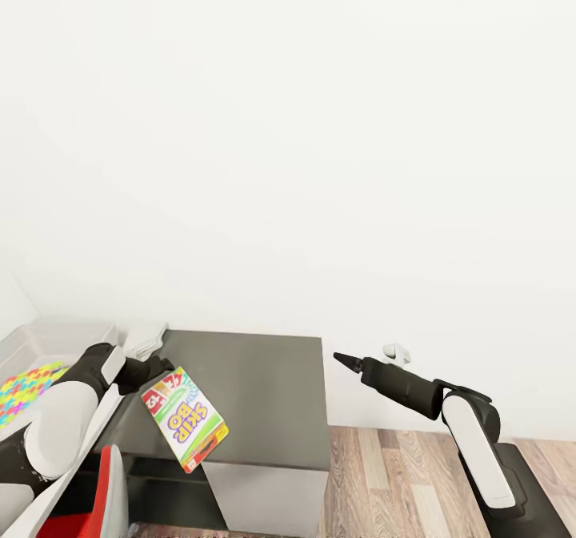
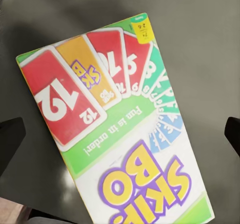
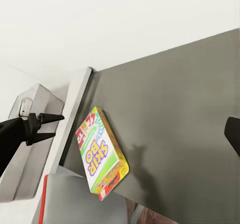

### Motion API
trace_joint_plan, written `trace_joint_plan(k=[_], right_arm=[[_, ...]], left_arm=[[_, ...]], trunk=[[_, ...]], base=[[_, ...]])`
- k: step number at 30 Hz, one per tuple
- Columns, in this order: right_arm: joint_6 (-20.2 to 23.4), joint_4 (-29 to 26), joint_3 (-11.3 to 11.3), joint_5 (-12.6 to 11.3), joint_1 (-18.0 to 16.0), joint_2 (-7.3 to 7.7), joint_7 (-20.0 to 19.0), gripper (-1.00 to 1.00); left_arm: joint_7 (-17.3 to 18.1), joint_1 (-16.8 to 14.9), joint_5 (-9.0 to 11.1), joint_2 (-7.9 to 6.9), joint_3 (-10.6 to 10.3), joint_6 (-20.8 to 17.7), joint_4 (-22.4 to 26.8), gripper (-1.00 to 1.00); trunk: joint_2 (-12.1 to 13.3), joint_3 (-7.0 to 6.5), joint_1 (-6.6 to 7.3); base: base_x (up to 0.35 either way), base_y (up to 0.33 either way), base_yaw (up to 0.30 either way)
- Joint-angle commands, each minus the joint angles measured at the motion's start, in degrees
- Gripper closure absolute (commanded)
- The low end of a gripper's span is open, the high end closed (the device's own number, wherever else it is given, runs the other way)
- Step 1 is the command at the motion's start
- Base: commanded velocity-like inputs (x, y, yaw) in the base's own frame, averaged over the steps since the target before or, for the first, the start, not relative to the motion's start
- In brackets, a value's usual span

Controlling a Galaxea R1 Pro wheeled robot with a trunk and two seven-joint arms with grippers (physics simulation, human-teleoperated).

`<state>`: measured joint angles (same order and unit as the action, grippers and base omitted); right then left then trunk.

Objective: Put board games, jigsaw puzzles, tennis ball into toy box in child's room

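**SKIP-BO box loose beside the open left tool**

At the far left of the head view, the toy box [image 1: 58,331] sits on the pale table [image 1: 142,338], with a jigsaw puzzle [image 1: 28,386] lying flat inside it. Just right of it, the left tool [image 1: 162,363] reaches over a dark grey cabinet [image 1: 264,394].

The SKIP-BO box [image 1: 184,418] is tilted below and right of that tool, over the cabinet's front left corner. From the head view, tool and box seem to meet. The right wrist view shows otherwise: the left tool [image 3: 54,126] has its fingers spread with nothing between them, and the box [image 3: 100,154] is apart from it, casting a shadow on the cabinet top. Whether the box touches the cabinet cannot be told. The left wrist view shows the printed face [image 2: 120,129], red cards and lettering, with the dark fingers [image 2: 10,139] wide at either edge.

Farther right, the right tool [image 1: 342,357] points toward the cabinet above the wood floor [image 1: 384,474]. It is open.
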<state>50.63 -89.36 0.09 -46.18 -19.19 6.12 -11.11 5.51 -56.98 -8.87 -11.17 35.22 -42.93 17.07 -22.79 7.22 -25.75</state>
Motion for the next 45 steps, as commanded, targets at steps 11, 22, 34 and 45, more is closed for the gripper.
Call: trace_joint_plan(k=[11,22,34,45], right_arm=[[0.17,-0.02,0.00,0.30,-0.06,0.03,-0.35,-1.00],[0.17,-0.02,0.00,0.37,-0.06,0.03,-0.37,-1.00],[0.17,-0.02,0.06,0.38,-0.06,0.01,-0.35,-1.00],[0.17,-0.02,0.00,0.45,-0.06,0.03,-0.39,-1.00]], left_arm=[[0.47,-0.06,-0.54,-0.16,0.54,-0.22,0.10,-1.00],[0.30,-0.25,-0.58,-0.01,0.56,-0.42,0.29,-1.00],[-0.09,-0.48,-0.70,0.20,0.36,-0.24,0.67,-1.00],[0.25,-0.49,-0.71,-0.20,0.41,-0.22,0.85,-1.00]], trunk=[[-0.13,1.16,-0.03],[-0.13,2.19,-0.03],[-0.13,3.31,-0.03],[-0.13,4.34,-0.03]], base=[[0.000,0.000,0.000],[0.000,0.000,0.000],[0.000,0.000,0.000],[0.000,0.000,0.000]])
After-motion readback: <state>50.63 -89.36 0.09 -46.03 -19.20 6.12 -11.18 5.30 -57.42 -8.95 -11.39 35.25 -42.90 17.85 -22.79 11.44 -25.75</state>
